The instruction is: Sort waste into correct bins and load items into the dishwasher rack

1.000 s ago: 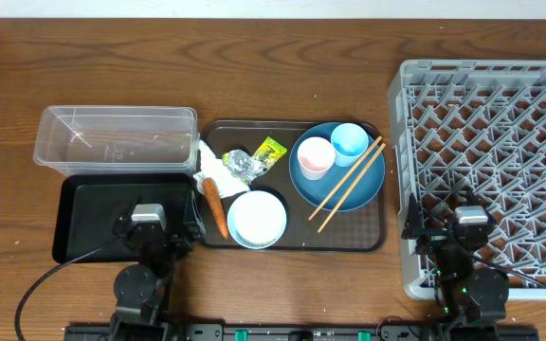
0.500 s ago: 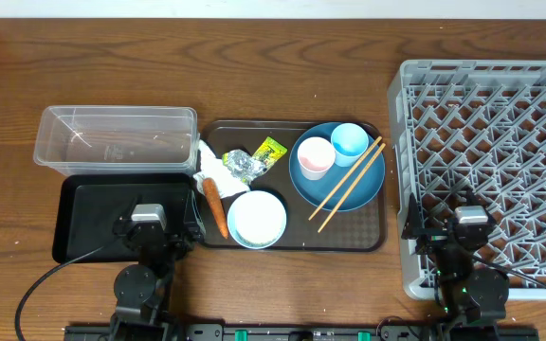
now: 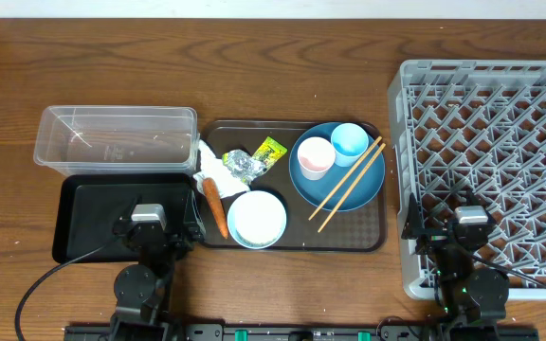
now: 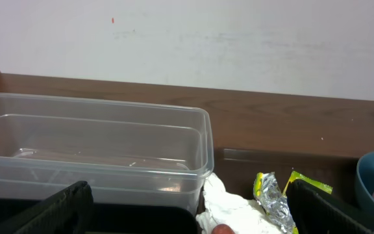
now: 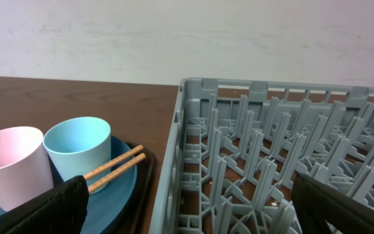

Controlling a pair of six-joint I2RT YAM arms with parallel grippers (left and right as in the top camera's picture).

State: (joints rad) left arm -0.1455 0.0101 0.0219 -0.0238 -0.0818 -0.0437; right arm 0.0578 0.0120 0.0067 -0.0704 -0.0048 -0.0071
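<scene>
As jaws gape, left arm, right arm folded?

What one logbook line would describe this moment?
progress: nothing sorted yet | left gripper: open, empty, above black tray | right gripper: open, empty, above rack | plate, cups, bowl, chopsticks, waste: on brown tray

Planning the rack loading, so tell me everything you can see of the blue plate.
The blue plate is large, round, plain, smooth like plastic, with a raised rim. It lies flat on the right half of the dark tray. A pink cup and a light blue cup stand upright on it, and two wooden chopsticks lie slanted across it, near ends past its rim. Nothing else touches it.
</scene>
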